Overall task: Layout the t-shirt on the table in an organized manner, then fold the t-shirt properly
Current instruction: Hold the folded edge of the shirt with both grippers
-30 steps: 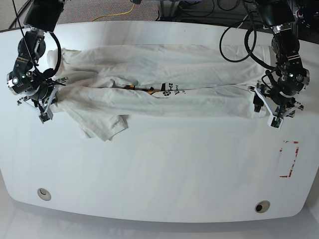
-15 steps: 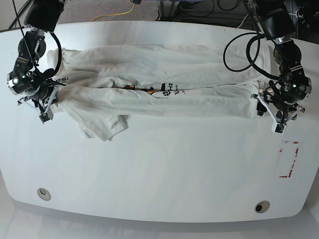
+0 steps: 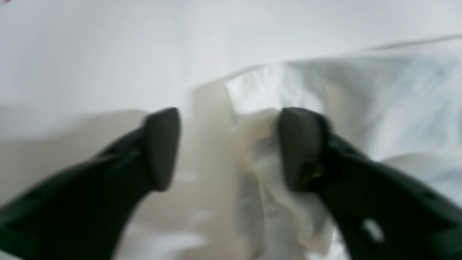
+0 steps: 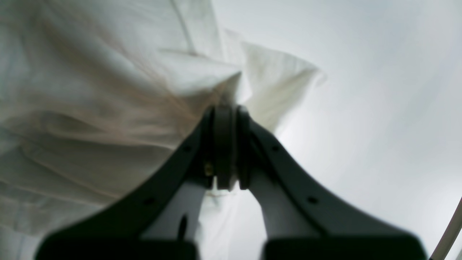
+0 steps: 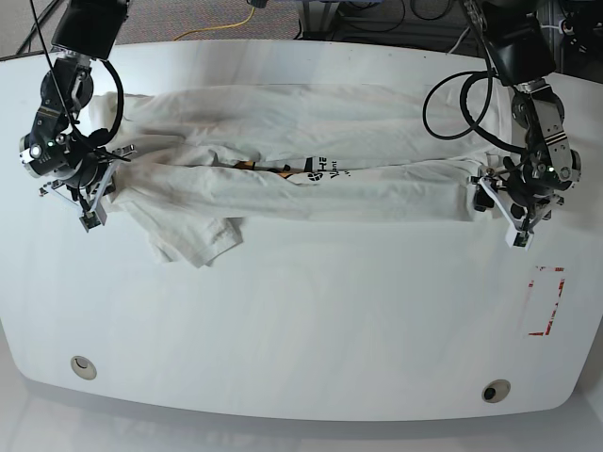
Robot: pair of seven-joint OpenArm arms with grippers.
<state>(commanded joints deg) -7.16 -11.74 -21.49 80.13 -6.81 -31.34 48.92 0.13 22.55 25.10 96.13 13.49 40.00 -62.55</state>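
Note:
The white t-shirt (image 5: 283, 127) lies stretched in a long folded band across the far half of the table (image 5: 311, 311), with a bit of black lettering (image 5: 318, 169) showing in the middle crease. On the base view's right, my left gripper (image 5: 509, 209) is at the shirt's end. In the left wrist view it (image 3: 229, 144) stands open, with bunched cloth (image 3: 260, 159) between the fingers and touching the right one. On the left, my right gripper (image 5: 89, 200) is at the other end, and the right wrist view shows it (image 4: 224, 115) shut on a fold of the t-shirt (image 4: 90, 90).
A loose flap of the shirt (image 5: 193, 235) hangs toward the front at the left. A red-outlined rectangle mark (image 5: 548, 301) sits at the right edge, and two grommet holes (image 5: 83, 365) (image 5: 495, 390) near the front edge. Cables (image 5: 245, 19) run behind the table.
My left gripper swung out to the right, then came back in against the shirt's end. My right gripper shifted slightly inward, still holding the cloth.

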